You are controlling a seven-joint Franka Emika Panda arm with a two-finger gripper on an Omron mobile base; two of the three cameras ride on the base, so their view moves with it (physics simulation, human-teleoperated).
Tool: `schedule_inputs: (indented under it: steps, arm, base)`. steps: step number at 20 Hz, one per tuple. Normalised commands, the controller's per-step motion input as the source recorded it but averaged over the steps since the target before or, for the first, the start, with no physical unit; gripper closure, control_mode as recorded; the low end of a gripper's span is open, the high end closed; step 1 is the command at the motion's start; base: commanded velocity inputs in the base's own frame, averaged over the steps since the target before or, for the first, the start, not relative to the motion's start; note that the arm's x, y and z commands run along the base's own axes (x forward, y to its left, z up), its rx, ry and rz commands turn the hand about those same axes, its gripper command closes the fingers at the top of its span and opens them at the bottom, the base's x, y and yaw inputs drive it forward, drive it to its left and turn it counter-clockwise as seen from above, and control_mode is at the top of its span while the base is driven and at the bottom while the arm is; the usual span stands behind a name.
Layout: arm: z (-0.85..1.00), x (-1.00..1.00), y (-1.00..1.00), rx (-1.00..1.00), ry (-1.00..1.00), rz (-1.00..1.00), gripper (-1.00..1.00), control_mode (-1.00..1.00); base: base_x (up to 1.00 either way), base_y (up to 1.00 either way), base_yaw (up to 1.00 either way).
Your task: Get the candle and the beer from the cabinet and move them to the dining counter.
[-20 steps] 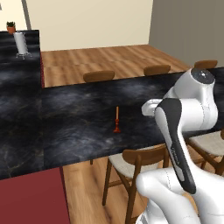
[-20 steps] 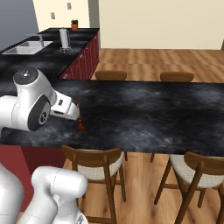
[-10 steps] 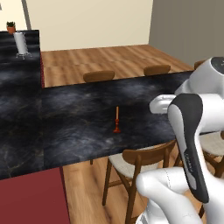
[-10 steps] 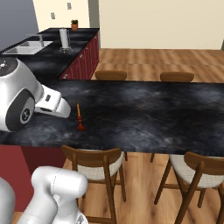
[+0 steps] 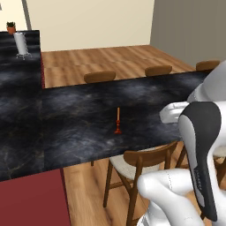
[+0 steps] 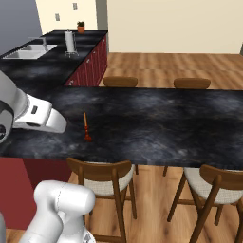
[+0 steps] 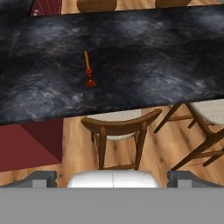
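The candle, a thin orange taper on a small dark red foot, stands upright and alone on the black marble dining counter, near its front edge. My gripper is open and holds nothing. It hangs back off the counter on the chair side and looks down at the candle from a distance. In the right base view my hand sits left of the candle, apart from it. The beer and the cabinet are out of view.
Wooden chairs are tucked under the counter's near edge, with more along the far side. A black worktop with red drawer fronts carries a sink, a paper towel holder and a potted plant.
My arm has drawn back from the candle toward the base, and the hand now sits farther from it. The candle stays upright in the same spot. The jaws stayed open.
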Motion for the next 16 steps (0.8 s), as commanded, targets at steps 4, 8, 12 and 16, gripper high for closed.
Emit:
schedule_inputs:
  steps: [4,8,12,16]
  arm:
    - [0.00,-0.05,-0.06,-0.03,0.00,0.06,-1.00,-1.00]
    - [0.01,0.00,0.00,0.00,0.00,0.04,-1.00,-1.00]
    - [0.00,0.00,0.00,0.00,0.00,0.00,-1.00,-1.00]
    - [0.00,-0.04,0.00,0.00,0.00,0.00,-1.00,1.00]
  base:
    - [0.00,0.00,0.00]
    - [0.00,0.00,0.00]
    - [0.00,0.00,0.00]
    - [-0.15,0.00,0.00]
